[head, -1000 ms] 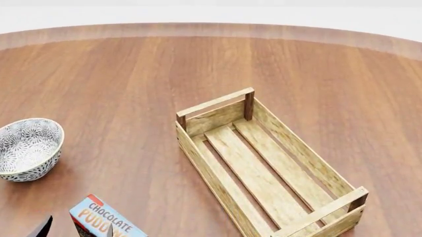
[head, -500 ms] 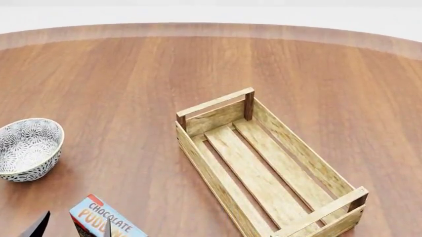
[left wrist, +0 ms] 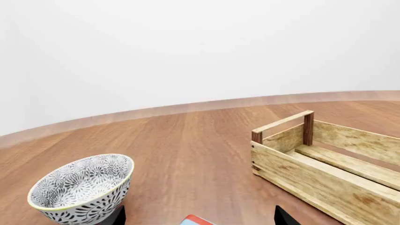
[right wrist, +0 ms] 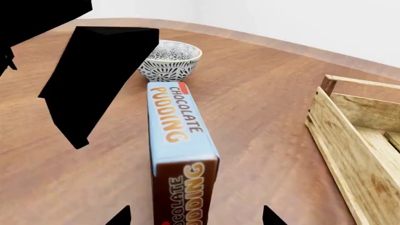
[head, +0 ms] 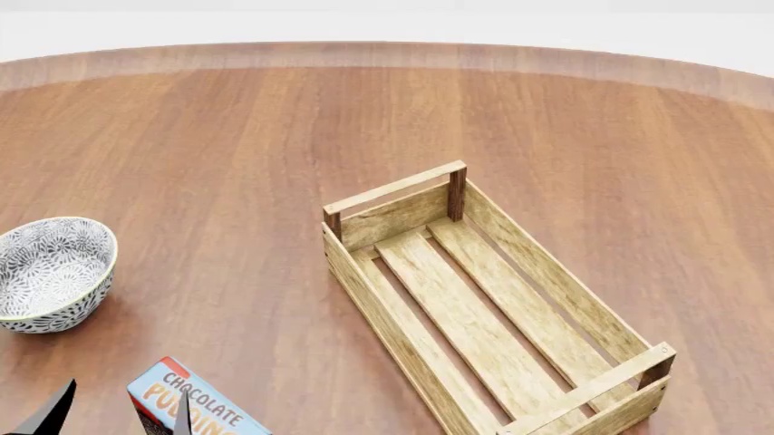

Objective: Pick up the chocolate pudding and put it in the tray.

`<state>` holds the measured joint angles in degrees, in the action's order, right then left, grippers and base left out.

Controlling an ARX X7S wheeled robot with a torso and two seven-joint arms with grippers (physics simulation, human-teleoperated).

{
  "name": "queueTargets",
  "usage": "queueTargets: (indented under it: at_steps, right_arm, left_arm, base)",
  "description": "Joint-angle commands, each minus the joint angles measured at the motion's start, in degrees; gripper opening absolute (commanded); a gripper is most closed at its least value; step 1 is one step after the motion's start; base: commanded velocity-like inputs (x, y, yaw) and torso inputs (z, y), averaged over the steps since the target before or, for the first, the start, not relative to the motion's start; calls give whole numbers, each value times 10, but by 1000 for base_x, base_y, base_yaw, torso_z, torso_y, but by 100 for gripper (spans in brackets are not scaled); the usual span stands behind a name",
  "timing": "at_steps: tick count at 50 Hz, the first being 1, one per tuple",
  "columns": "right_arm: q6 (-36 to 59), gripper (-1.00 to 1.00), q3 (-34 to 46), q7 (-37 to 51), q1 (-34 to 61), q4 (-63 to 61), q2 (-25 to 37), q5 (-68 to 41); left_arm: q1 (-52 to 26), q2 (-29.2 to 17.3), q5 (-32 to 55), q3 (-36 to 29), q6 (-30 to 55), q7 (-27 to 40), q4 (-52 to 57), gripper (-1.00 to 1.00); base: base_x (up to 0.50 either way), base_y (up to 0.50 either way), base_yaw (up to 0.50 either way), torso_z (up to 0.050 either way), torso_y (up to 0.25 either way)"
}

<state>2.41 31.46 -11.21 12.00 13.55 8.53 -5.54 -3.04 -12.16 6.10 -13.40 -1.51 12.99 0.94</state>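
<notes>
Left end effector (head: pixel 115 415) at the near left edge of the head view, its two dark fingertips (head: pixel 49 412) spread apart and released, holding nothing; one tip lies to the outside of the pudding (head: pixel 194 403) and the other just at the carton's near edge, contact not resolvable. The pudding lies flat on the bench (head: pixel 242 136), light-blue lettered face up, between those tips and partly cut off by the frame. In the right wrist view the pudding (right wrist: pixel 178 140) extends lengthwise straight ahead of the right end effector (right wrist: pixel 195 216), whose two tips show only as dark points either side of the carton's brown end, spread wider than the carton and released. Beyond the carton's far end stands the bowl (right wrist: pixel 168 60), near it but apart. The tray (head: pixel 484 308) rests to the right of both end effectors, well apart from the pudding, with nothing inside.
</notes>
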Motion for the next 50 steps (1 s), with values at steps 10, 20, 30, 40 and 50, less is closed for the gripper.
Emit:
queueTargets:
  at_steps: [10,20,30,40,50]
  right_arm:
    - [-10,100,12,1,35,53,-14,0]
    - [-12,100,19,5,44,64,-18,1]
    - [-9,100,27,5,58,85,-22,2]
    - [-15,100,36,9,71,110,-28,5]
    - [0,100,46,12,74,103,-30,4]
  left_arm:
    - [-2,-8,9,4,3,7,6,100]
    - [0,-10,12,2,4,10,11,100]
    - [0,-11,16,1,-2,12,5,100]
    - [-2,-13,23,1,-10,12,-3,100]
    - [-4,-14,27,0,-15,11,-8,100]
  base:
    - [0,0,0,0,0]
    - [0,0,0,0,0]
    - [0,0,0,0,0]
    - [0,0,0,0,0]
    - [0,0,0,0,0]
